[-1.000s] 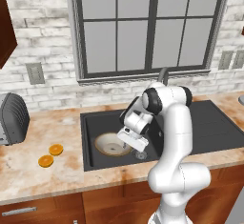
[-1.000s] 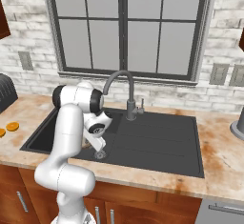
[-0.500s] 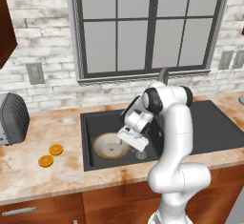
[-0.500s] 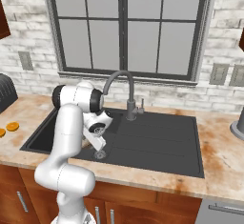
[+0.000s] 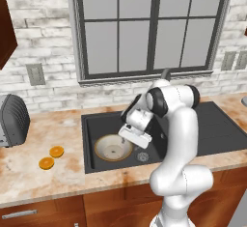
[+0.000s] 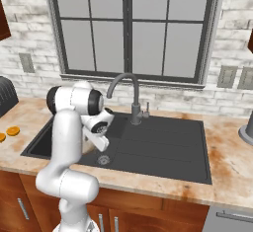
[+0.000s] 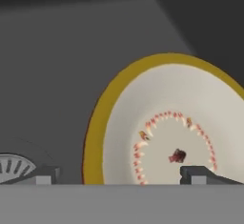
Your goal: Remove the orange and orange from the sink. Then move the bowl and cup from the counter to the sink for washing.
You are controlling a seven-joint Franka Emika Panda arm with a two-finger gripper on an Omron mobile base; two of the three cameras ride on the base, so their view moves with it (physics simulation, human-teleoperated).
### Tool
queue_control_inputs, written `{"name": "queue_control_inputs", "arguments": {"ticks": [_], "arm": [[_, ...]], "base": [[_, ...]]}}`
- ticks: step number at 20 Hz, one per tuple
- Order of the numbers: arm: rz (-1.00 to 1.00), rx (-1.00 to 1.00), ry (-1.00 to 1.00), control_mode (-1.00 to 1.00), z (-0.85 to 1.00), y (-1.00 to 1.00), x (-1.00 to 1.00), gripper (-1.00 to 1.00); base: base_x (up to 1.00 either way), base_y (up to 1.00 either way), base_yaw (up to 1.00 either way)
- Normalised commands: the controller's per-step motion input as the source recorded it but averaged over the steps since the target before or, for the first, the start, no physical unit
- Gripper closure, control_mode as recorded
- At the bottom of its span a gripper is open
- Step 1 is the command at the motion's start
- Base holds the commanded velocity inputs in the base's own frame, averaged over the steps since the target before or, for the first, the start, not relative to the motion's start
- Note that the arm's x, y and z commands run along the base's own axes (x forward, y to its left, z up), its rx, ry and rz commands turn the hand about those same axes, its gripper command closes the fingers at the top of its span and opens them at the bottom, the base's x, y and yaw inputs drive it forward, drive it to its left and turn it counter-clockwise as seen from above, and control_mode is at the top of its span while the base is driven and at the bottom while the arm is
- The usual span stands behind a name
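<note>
The bowl [image 5: 114, 147] sits in the sink [image 5: 89, 144] beside the drain [image 5: 142, 157], the gripper [image 5: 133, 136] spread wide just above its rim and holding nothing. Lift straight up so your fingertips [image 7: 198, 173] clear the rim; both oranges [image 5: 51, 157] lie on the counter [image 5: 29, 173].

Even, soft light fills the room, with no strong beam from any side; the window [image 5: 149, 28] panes read flat grey rather than bright. Brick and the table [image 5: 29, 182] are well lit and a little soft, slightly blurred throughout. The sink [image 6: 163, 152] stays dull and dark, no glare on it. Only faint shading lies under the arm. Close in over the bowl [image 7: 176, 123], the basin walls fall to murky grey, the bowl rim mildly fuzzy. No bending at the picture edges.
</note>
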Motion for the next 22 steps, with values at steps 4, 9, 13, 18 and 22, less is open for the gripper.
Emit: {"name": "queue_control_inputs", "arguments": {"ticks": [4,9,13,18,22], "arm": [[-0.01,-0.1,0.0,-1.0,0.44,-0.05,-0.16,-1.0],[-0.05,-0.07,-0.02,-1.0,0.44,-0.06,-0.18,-1.0],[-0.11,-0.03,-0.03,-1.0,0.46,-0.09,-0.25,-1.0],[-0.18,-0.01,-0.03,-1.0,0.49,-0.08,-0.27,-1.0],[-0.2,0.0,-0.03,-1.0,0.49,-0.06,-0.3,-1.0]], "base": [[0.0,0.0,0.0],[0.0,0.0,0.0],[0.0,0.0,0.0],[0.0,0.0,0.0],[0.0,0.0,0.0]]}}
